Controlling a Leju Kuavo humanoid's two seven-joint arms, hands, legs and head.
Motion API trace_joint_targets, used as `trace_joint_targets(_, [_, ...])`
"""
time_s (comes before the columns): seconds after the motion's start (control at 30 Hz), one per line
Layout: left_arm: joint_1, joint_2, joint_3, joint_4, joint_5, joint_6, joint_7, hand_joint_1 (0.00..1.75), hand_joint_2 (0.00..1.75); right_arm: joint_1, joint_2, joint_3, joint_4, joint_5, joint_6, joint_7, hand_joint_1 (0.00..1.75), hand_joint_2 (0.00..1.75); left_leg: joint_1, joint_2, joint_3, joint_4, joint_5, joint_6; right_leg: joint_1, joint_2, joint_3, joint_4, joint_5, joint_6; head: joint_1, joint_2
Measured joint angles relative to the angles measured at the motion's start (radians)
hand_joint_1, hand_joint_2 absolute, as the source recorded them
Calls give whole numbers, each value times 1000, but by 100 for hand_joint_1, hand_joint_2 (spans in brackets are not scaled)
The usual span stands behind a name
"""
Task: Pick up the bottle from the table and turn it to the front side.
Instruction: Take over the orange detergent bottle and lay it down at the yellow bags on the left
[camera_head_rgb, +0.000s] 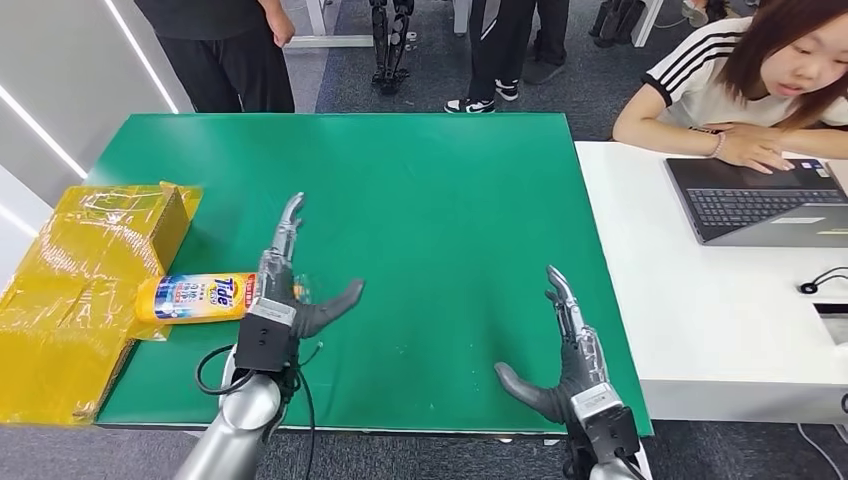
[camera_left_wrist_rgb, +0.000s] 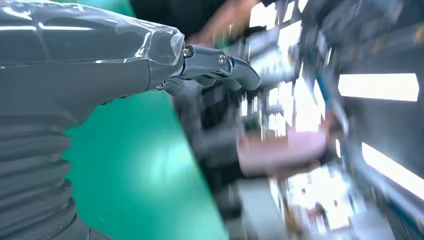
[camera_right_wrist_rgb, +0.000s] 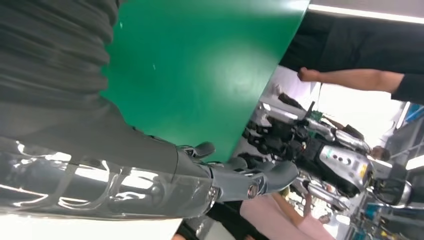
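Right hand (camera_head_rgb: 570, 345): well above the near right of the green tabletop (camera_head_rgb: 440, 200), fingers spread and straight, thumb out to the side, grasping nothing; seen from the right wrist view (camera_right_wrist_rgb: 240, 180) with thumb and fingers apart above the green surface.
Left hand (camera_head_rgb: 290, 280): above the near left of the tabletop, fingers extended forward, thumb splayed to the right, released and empty; over the bottle's cap end, contact impossible to tell; thumb apart from the fingers in the blurred left wrist view (camera_left_wrist_rgb: 215, 67).
Bottle (camera_head_rgb: 195, 297): lying on its side at the tabletop's left edge, yellow body with a blue-and-white Tide label facing up, base end against the box, cap end toward the left hand.
Box (camera_head_rgb: 80, 290): yellow, wrapped in glossy tape, at the left edge of the tabletop, partly overhanging it.
Cable (camera_head_rgb: 215, 370): black loop hanging by the left wrist.
White desk (camera_head_rgb: 700, 310): touching the right side of the green tabletop, carrying an open laptop (camera_head_rgb: 760, 200).
Seated person (camera_head_rgb: 740, 80): at the far right, striped sleeve, hand resting on the laptop's edge.
Standing person (camera_head_rgb: 220, 50): dark clothes, beyond the far left corner of the tabletop.
Legs (camera_head_rgb: 510, 50): more dark trousers and shoes on the grey floor beyond the far edge.
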Motion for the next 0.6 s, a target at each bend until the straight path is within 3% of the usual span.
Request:
trace_joint_targets(0.27, [16, -3, -61, -6, 175, -226, 32, 0, 175, 23, 18, 3, 3, -29, -2, -2, 0, 175, 0, 0, 0, 0, -1, 0, 0, 0, 0, 0, -1, 1, 0, 0])
trace_joint_targets(0.6, [50, 2, -60, 6, 232, -248, 28, 0, 175, 83, 18, 3, -17, -70, -41, -23, 0, 175, 0, 0, 0, 0, -1, 0, 0, 0, 0, 0, -1, 0, 0, 0])
